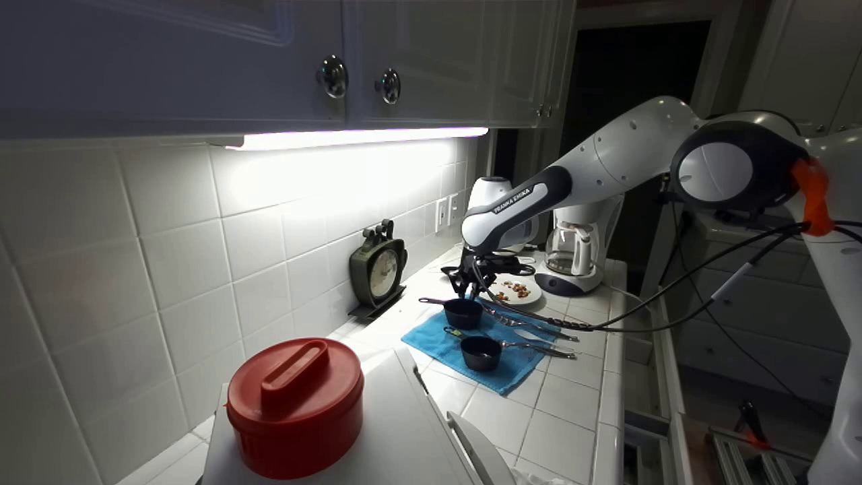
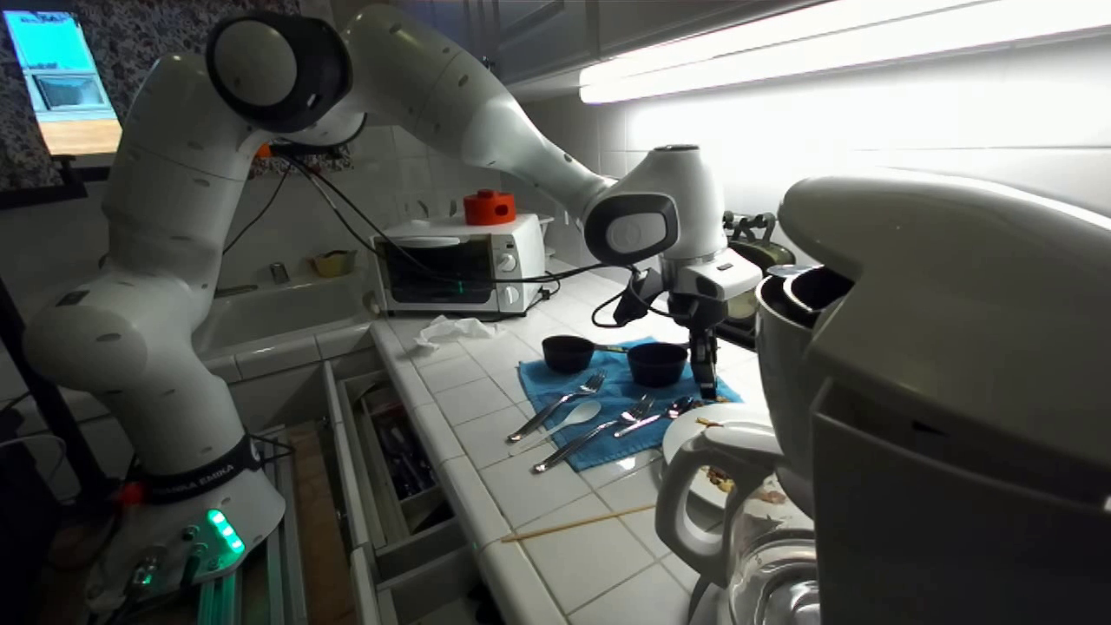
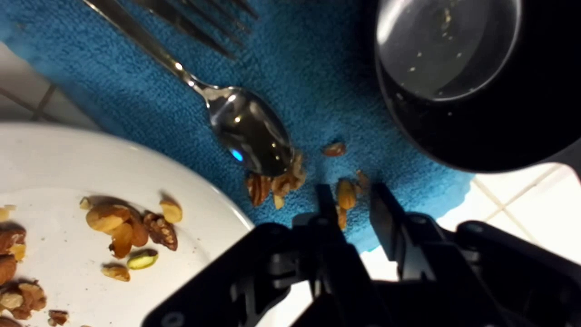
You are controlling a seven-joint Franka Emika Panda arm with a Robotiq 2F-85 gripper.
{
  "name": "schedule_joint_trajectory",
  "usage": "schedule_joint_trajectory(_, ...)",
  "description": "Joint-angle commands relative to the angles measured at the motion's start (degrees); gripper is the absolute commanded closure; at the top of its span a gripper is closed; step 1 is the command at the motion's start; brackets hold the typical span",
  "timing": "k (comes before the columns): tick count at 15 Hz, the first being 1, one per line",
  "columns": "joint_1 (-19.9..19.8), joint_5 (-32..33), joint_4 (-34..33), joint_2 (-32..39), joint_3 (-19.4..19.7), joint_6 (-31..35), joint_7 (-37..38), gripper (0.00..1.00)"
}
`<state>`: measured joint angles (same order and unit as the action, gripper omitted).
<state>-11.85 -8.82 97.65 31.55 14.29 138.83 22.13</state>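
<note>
1. Claw: one, pointing down over the towel, its fingers a little apart. A golden nut lies on the cloth between the fingertips, nearer to one of them; whether they touch, I cannot tell.
2. Surface: one, white-tiled, under everything here.
3. Towel: one, blue.
4. Plate: one, white, just beside the claw. Its nuts are too bunched and cut off to count.
5. Pots: two, black, both on the towel; the near pot just beside the claw, the far pot farther off.
6. Forks: two, handles reaching past the towel.
7. Spoons: two; a white spoon between the forks, a metal spoon with its bowl near the claw.
8. Pecan and walnut: one each, at the metal spoon's tip.
9. Reddish bit: one, just beyond the fingertips.
</note>
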Motion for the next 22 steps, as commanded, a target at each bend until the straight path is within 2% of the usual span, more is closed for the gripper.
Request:
schedule_joint_trajectory(1, 0.09, 0.85, 1.58, -1.07, 0.08, 0.75, -0.36, 0.73)
schedule_joint_trajectory(4, 0.05, 0.86, 1.46, -0.89, 0.11, 0.77, -0.35, 0.91)
schedule_joint_trajectory(6, 0.00, 0.92, 1.32, -0.76, 0.19, 0.80, -0.40, 0.95)
schedule_joint_trajectory(7, -0.02, 0.93, 1.28, -0.70, 0.24, 0.73, -0.39, 0.91)
schedule_joint_trajectory(8, -0.03, 0.97, 1.29, -0.68, 0.27, 0.72, -0.39, 0.91)
schedule_joint_trajectory(12, -0.01, 0.99, 1.36, -0.84, 0.31, 0.79, -0.45, 0.72)
schedule_joint_trajectory(13, -0.01, 1.00, 1.36, -0.82, 0.32, 0.80, -0.44, 0.71)
schedule_joint_trajectory(16, -0.02, 1.02, 1.37, -0.67, 0.33, 0.80, -0.46, 0.79)
schedule_joint_trajectory(17, -0.04, 1.00, 1.36, -0.62, 0.32, 0.78, -0.47, 0.85)
schedule_joint_trajectory(22, -0.03, 1.03, 1.37, -0.52, 0.34, 0.77, -0.47, 0.83)
